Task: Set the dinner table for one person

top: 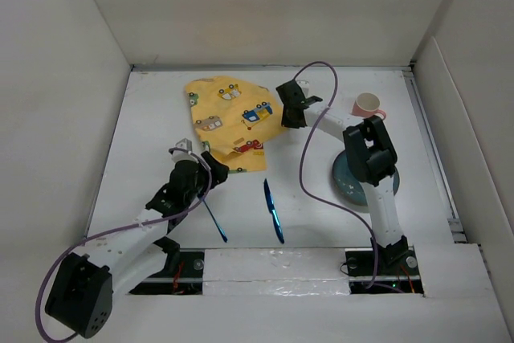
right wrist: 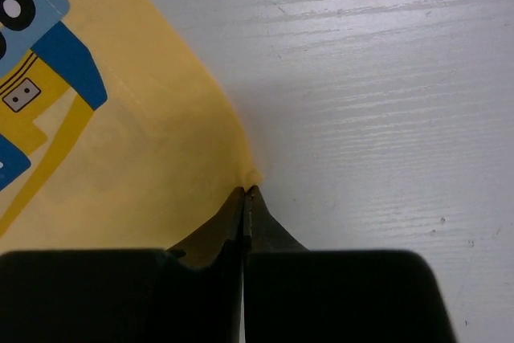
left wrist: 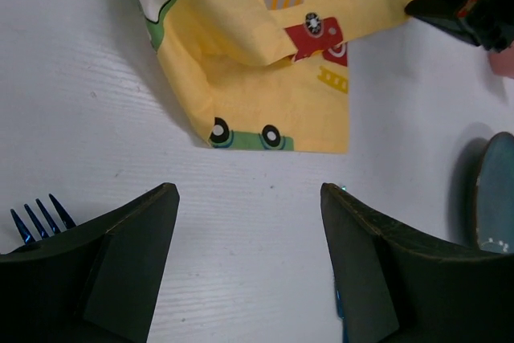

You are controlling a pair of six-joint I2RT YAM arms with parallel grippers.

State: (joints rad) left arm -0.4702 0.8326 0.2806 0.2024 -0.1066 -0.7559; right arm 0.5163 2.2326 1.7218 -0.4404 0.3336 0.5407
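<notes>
Pinched the edge of the yellow car-printed cloth placemat (right wrist: pixel 152 174) with the right tool (right wrist: pixel 245 192), clenched tight on the fabric. Held the left tool (left wrist: pixel 247 194) released, fingers spread wide, over the large flat matte white tabletop (left wrist: pixel 80 102), spread beneath and around both tools, the placemat's folded corner just ahead of it. Saw a shiny blue fork (left wrist: pixel 36 216) just beside one of its fingers, a round teal plate (left wrist: pixel 494 190) farther off on the other side.
</notes>
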